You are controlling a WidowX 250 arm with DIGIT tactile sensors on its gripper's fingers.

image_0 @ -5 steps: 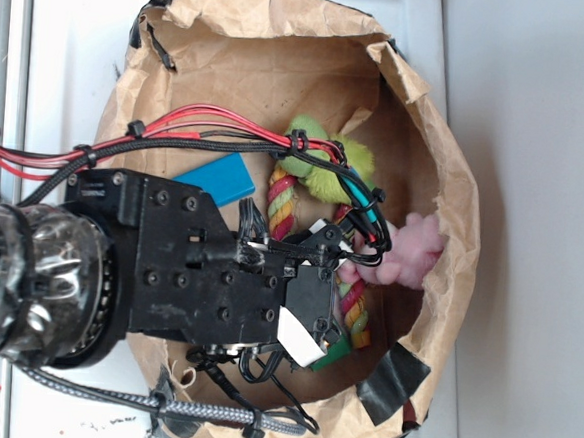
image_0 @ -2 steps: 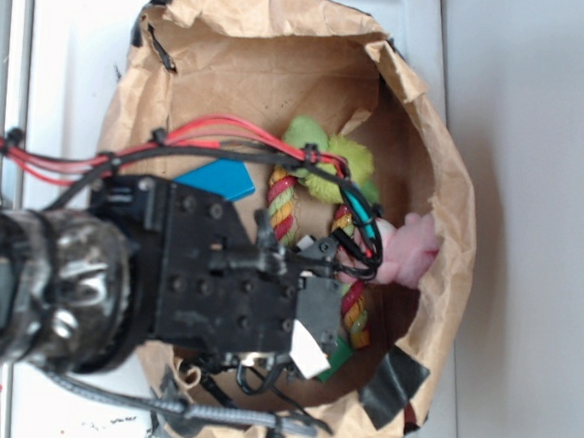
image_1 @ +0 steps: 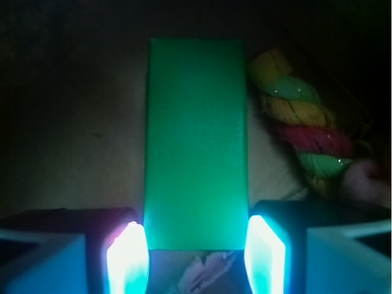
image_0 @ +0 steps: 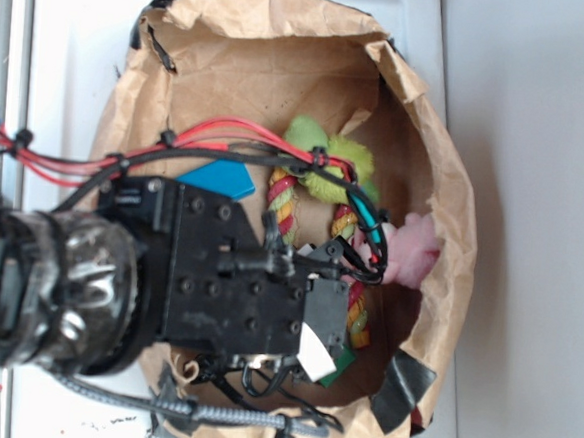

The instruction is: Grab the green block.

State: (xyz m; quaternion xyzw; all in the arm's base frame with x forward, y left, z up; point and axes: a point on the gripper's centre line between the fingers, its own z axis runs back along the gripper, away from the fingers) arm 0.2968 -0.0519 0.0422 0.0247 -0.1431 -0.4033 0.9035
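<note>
Since a second ago the arm has slid lower and deeper over the paper bag, so that less of the green block peeks out from under the gripper than before, while the toys inside lie as they did. From the exterior view, taking the bag as the landmark, the black arm and its red and black cables cover the bag's left and lower middle; only a small green corner of the block shows just beside the gripper's white-tipped end, near the bag's lower wall. A blue block lies toward the bag's left-centre, partly under the arm, a lime-green plush toy sits near the bag's middle, a striped rope toy loops below the plush, and a pink plush rests against the bag's right wall. The jaws themselves are hidden by the arm in this view. In the wrist view the green block lies flat on the bag's floor, its long side running away from the camera, and its near end sits between the two glowing fingers. The jaws stand apart, about as wide as the block, one at each long edge; whether they touch it I cannot tell. The rope toy lies just beside the block's right edge.
</note>
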